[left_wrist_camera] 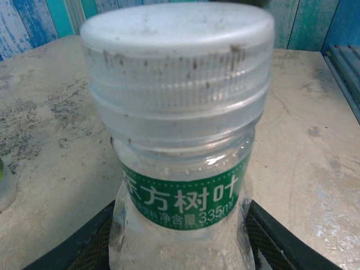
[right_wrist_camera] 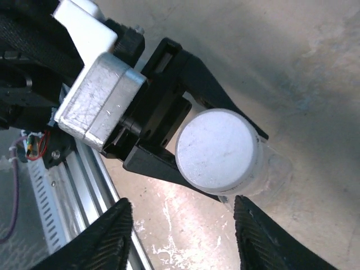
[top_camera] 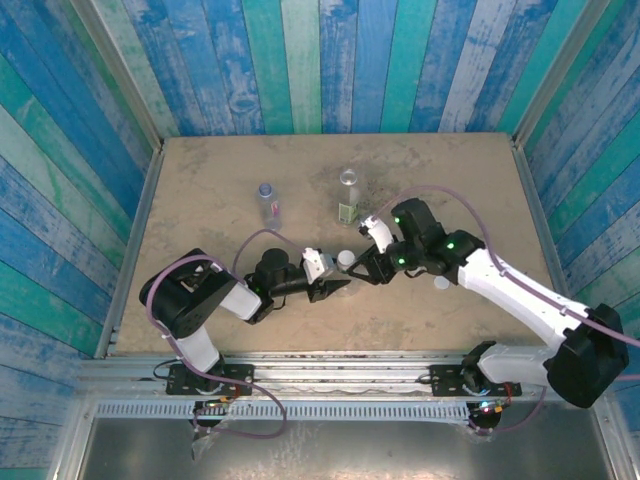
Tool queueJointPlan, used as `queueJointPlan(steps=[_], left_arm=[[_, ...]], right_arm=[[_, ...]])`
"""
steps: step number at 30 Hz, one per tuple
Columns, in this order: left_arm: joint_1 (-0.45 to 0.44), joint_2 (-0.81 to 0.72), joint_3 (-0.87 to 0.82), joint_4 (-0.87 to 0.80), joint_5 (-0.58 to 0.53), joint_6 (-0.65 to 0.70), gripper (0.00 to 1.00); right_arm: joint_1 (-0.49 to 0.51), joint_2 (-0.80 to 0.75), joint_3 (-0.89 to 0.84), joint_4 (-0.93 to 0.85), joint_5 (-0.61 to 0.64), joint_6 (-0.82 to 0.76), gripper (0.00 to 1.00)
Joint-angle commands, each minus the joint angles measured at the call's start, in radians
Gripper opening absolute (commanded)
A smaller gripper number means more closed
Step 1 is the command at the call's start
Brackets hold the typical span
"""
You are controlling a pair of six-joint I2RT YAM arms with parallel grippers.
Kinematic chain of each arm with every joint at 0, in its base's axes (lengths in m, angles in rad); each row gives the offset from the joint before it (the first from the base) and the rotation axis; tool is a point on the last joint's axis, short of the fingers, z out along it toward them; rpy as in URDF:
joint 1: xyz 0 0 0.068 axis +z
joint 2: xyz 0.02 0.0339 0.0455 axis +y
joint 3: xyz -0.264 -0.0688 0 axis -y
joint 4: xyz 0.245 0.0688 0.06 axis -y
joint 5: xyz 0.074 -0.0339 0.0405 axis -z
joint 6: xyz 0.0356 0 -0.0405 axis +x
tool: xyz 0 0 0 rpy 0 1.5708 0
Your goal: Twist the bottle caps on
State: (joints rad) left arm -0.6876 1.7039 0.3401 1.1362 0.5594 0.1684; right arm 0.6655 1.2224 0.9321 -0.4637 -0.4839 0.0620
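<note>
Above the green-label bottle (left_wrist_camera: 180, 225) clamped upright in the left gripper (top_camera: 338, 280), the right gripper (right_wrist_camera: 181, 208) hangs, fingers (right_wrist_camera: 112, 236) apart, white cap (right_wrist_camera: 216, 149) centred just ahead.

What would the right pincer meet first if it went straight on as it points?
Probably the white cap on the green-label bottle held in the left pincer, though depth is unclear.

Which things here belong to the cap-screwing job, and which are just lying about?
Job: green-label bottle in the left fingers; white cap on it; back-left bottle; back-right bottle; loose cap.
Lying about: purple cables, part of the rig.
</note>
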Motion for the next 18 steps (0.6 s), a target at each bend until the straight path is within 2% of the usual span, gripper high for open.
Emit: queueJointPlan(steps=[1, 4, 8, 10, 14, 18], left_arm=[[-0.007, -0.018, 0.021, -0.114, 0.012, 0.027, 0.54], [-0.009, -0.039, 0.039, -0.162, 0.032, 0.031, 0.53], [-0.015, -0.032, 0.083, -0.238, 0.060, 0.063, 0.53], [-0.017, -0.017, 0.097, -0.244, 0.076, 0.064, 0.53], [-0.017, 0.004, 0.100, -0.192, 0.127, 0.021, 0.53], [-0.018, -0.032, 0.128, -0.351, 0.137, 0.103, 0.53]], right_arm=[[0.003, -0.067, 0.014, -0.012, 0.073, -0.119, 0.65], [0.003, -0.103, 0.020, -0.034, 0.110, -0.245, 0.72], [0.001, -0.097, 0.005, 0.058, 0.194, -0.235, 0.65], [0.002, -0.058, 0.027, 0.046, 0.147, -0.276, 0.68], [0.002, 0.012, 0.103, -0.104, 0.064, -0.449, 0.72], [0.000, 0.041, 0.141, -0.231, 0.017, -0.581, 0.75]])
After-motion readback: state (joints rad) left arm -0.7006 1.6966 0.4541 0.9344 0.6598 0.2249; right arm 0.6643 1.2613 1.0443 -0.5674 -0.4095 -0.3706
